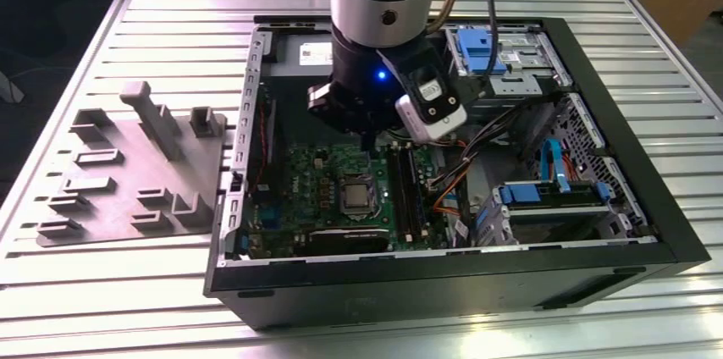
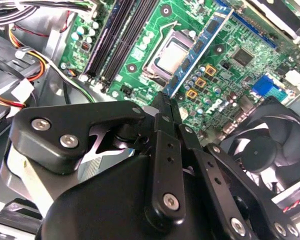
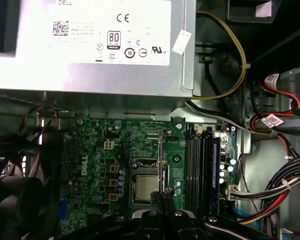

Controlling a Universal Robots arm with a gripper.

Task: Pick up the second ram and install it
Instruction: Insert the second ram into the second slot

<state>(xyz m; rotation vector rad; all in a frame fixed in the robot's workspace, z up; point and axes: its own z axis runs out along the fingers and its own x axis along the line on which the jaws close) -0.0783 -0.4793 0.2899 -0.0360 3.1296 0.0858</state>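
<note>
Second ram, apparently pinched by hand, hangs over CPU socket.

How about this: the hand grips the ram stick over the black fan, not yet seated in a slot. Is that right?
One detail is wrong. The hand does grip the ram stick, and the stick is not in the slots, but it hangs over the processor socket, not the fan. The second wrist view shows this.
</note>
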